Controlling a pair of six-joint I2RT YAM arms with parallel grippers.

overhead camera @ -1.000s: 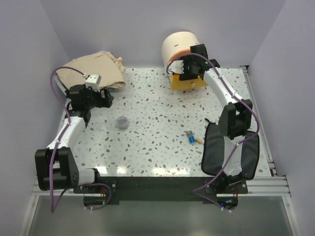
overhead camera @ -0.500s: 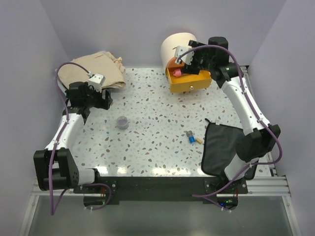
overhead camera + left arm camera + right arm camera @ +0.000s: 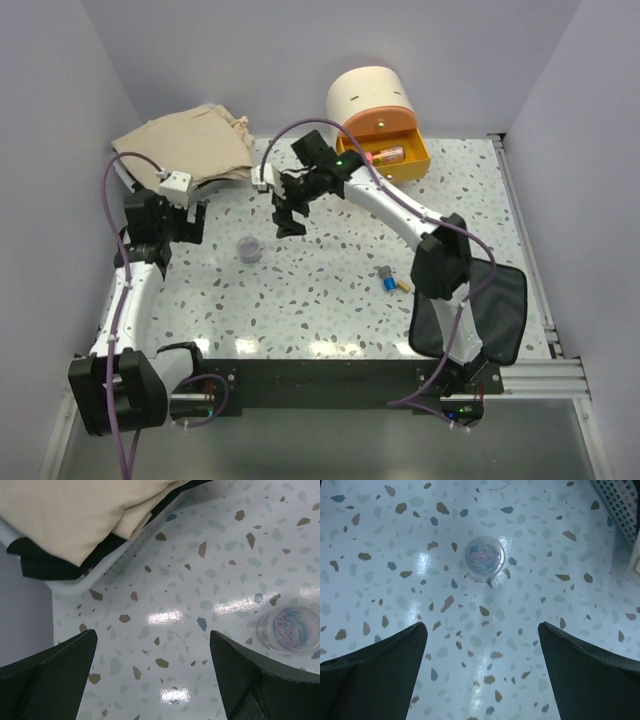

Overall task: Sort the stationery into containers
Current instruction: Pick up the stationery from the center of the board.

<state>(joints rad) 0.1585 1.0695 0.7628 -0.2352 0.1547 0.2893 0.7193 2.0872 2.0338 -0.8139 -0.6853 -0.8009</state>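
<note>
Pink tube (image 3: 386, 155) lies w/ long axis L-R in orange drawer (image 3: 424, 157).

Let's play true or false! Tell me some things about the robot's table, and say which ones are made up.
1. The orange drawer is pulled open. True.
2. The right hand holds the little round pot. False: that hand is open and empty, and the pot sits on the table.
3. The black pouch lies at the table's near right side. True.
4. The blue and yellow pieces are in the drawer. False: they lie on the table beside the pouch.
</note>
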